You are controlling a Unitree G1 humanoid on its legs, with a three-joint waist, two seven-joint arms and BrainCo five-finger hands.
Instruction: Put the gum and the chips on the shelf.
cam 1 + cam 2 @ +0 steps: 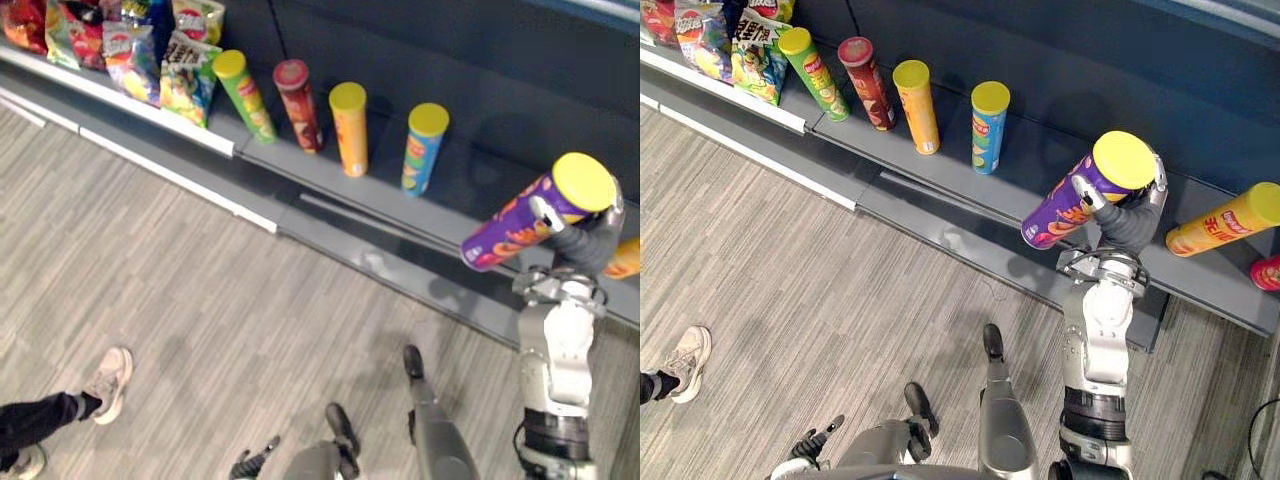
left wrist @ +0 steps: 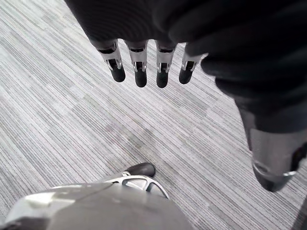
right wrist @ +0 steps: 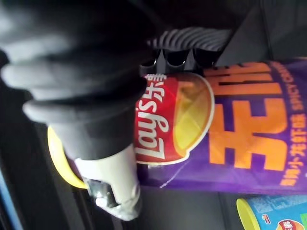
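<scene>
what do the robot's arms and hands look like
The right arm is silver-grey, in blocky segments, with a dark band further down. The right hand and left hand wear dark ribbed covers over back and wrist; the left hand's silver fingers end in dark tips.

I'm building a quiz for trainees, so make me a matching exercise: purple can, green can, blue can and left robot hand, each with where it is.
1. purple can
2. green can
3. blue can
4. left robot hand

A. on the shelf beside the snack bags
B. over the floor, fingers straight
C. gripped by the right robot hand
D. on the shelf beside the orange can

Pairs: 1-C, 2-A, 3-D, 4-B
</scene>
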